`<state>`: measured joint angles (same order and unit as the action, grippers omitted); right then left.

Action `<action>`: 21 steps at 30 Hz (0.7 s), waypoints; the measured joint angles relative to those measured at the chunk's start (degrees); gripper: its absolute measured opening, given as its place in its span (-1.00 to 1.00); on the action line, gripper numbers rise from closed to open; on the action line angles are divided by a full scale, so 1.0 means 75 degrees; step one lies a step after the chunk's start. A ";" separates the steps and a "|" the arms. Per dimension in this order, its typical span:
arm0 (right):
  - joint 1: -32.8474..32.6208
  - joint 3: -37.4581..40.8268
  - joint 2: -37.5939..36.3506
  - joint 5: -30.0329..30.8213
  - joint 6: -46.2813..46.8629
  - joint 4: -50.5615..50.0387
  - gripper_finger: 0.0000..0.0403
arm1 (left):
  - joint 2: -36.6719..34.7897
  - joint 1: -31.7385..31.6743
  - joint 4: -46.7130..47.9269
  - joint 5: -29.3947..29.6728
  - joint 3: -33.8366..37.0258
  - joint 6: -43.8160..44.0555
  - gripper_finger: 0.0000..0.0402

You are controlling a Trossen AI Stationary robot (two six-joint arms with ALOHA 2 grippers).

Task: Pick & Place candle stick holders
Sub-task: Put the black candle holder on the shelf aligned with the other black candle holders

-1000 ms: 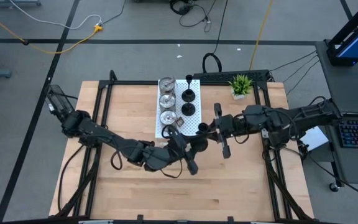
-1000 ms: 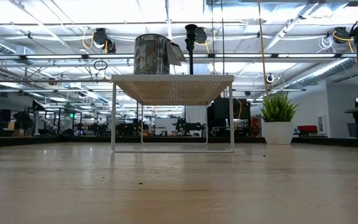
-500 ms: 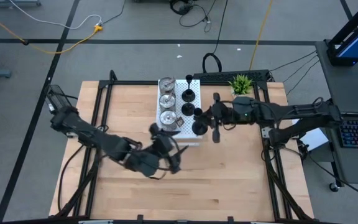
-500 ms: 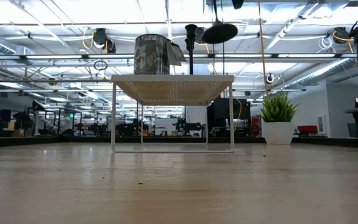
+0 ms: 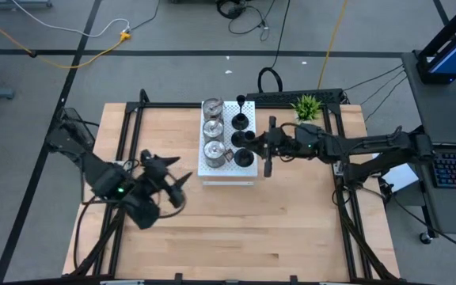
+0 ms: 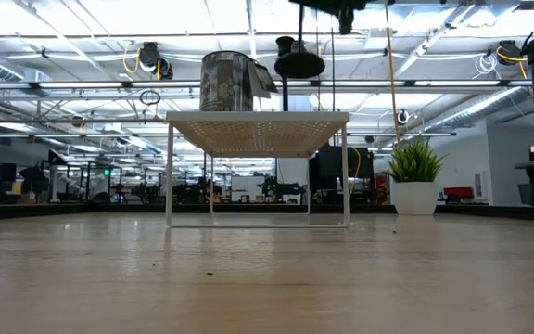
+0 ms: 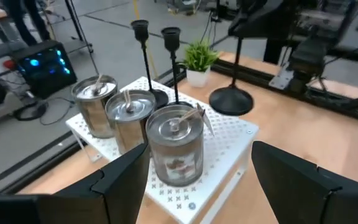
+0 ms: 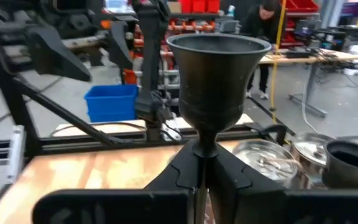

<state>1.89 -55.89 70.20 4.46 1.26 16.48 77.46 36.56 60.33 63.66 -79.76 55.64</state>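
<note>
Black candle stick holder (image 5: 245, 157) is hanging in the right gripper (image 5: 264, 147), fingers clamped on its thin stem, base just above the near right corner of the white perforated board (image 5: 254, 169). Right arm is reaching in level from the worktop's (image 5: 291, 229) right side. Two more black holders (image 5: 240, 121) and three silver lidded canisters are sitting on the board. Left gripper (image 5: 169, 176) is hovering left of the board, fingers spread wide, holding nothing.
</note>
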 joint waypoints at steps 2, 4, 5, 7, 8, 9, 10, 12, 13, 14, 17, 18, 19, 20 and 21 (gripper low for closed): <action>0.0014 0.0004 0.0178 0.0130 -0.0034 0.0133 -0.97 | -0.0384 0.0187 -0.0030 0.0086 0.0457 0.0262 0.42; 0.0029 0.0004 0.0331 0.0275 -0.0048 0.0145 -0.97 | -0.0770 0.0341 -0.0039 0.0088 0.0897 0.0494 0.42; 0.0052 0.0003 0.0400 0.0329 -0.0047 0.0207 -0.97 | -0.0963 0.0398 -0.0055 0.0102 0.1096 0.0597 0.42; 0.0069 0.0004 0.0517 0.0419 -0.0052 0.0273 -0.97 | -0.1311 0.0521 -0.0051 0.0121 0.1476 0.0759 0.42; 0.0098 0.0004 0.0573 0.0430 -0.0052 0.0314 -0.97 | -0.1481 0.0578 -0.0061 0.0122 0.1644 0.0811 0.42; 0.0109 0.0004 0.0630 0.0432 -0.0052 0.0331 -0.97 | -0.1656 0.0627 -0.0066 0.0123 0.1809 0.0856 0.42; 0.0115 0.0003 0.0661 0.0442 -0.0052 0.0330 -0.97 | -0.1827 0.0680 -0.0054 0.0119 0.1952 0.0876 0.42; 0.0128 0.0004 0.0673 0.0607 -0.0055 0.0280 -0.97 | -0.2156 0.0783 -0.0073 0.0153 0.2176 0.0888 0.42; 0.0142 0.0004 0.0663 0.0717 -0.0058 0.0243 -0.97 | -0.2325 0.0833 -0.0064 0.0174 0.2284 0.0882 0.42; 0.0151 0.0001 0.0655 0.0817 -0.0059 0.0181 -0.97 | -0.2464 0.0879 -0.0058 0.0191 0.2372 0.0862 0.42; 0.0198 0.0001 0.0665 0.1002 -0.0058 0.0058 -0.97 | -0.2873 0.0999 -0.0055 0.0297 0.2557 0.0683 0.42; 0.0212 0.0001 0.0667 0.1006 -0.0058 0.0056 -0.97 | -0.2992 0.1043 -0.0054 0.0329 0.2604 0.0615 0.42; 0.0237 0.0001 0.0664 0.1006 -0.0052 0.0081 -0.97 | -0.3122 0.1075 -0.0057 0.0332 0.2653 0.0536 0.42; 0.0256 0.0001 0.0658 0.1006 -0.0021 0.0086 -0.97 | -0.3248 0.1101 -0.0055 0.0332 0.2716 0.0471 0.42; 0.0256 0.0029 0.0655 0.1006 0.0025 0.0109 -0.97 | -0.3359 0.1121 -0.0052 0.0332 0.2770 0.0432 0.42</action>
<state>3.81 -55.67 75.11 12.01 1.45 17.29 52.27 44.97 59.94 66.15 -58.99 58.88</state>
